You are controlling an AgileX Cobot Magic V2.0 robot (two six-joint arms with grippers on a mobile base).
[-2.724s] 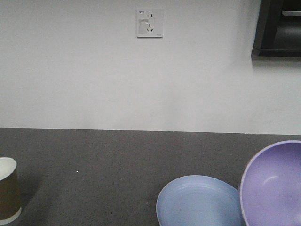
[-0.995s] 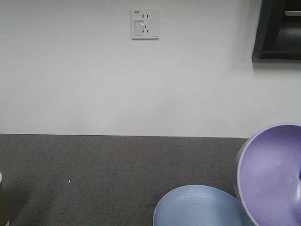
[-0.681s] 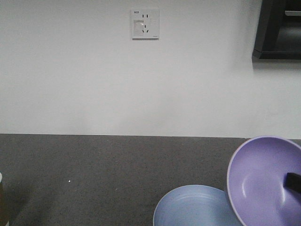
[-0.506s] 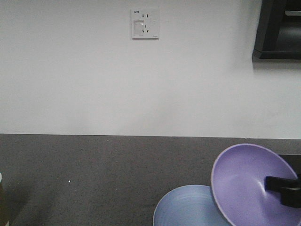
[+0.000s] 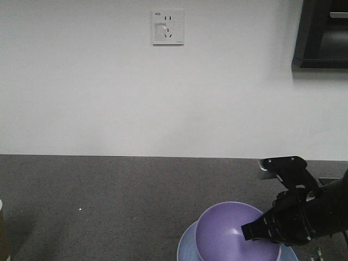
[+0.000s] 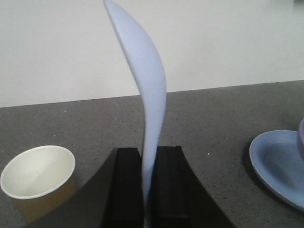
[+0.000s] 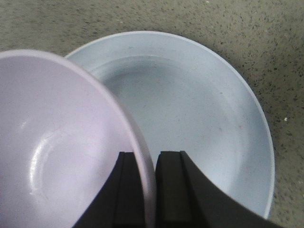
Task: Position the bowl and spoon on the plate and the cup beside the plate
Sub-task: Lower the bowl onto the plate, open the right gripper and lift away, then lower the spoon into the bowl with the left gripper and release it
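While the right gripper [image 7: 147,155] pinches the rim of the bowl [image 7: 61,142], one finger sits inside the lavender wall and the other outside it, jaws pressed onto that thin edge. The bowl hangs tilted over the plate [image 7: 199,123], covering its left part in the right wrist view, and the front view shows it low over the pale blue rim. Whether the bowl's base touches the plate, I cannot tell. Over on the other side, the left gripper [image 6: 148,153] is clamped on the spoon [image 6: 151,95], jaws squeezed close on the lower end with only the thin plastic between them. The spoon rises straight out of the jaws, seen edge-on, curving up past the top of the left wrist view. The cup [image 6: 38,172] stands upright on the dark speckled countertop [image 5: 109,190], mouth open, well apart from the plate.
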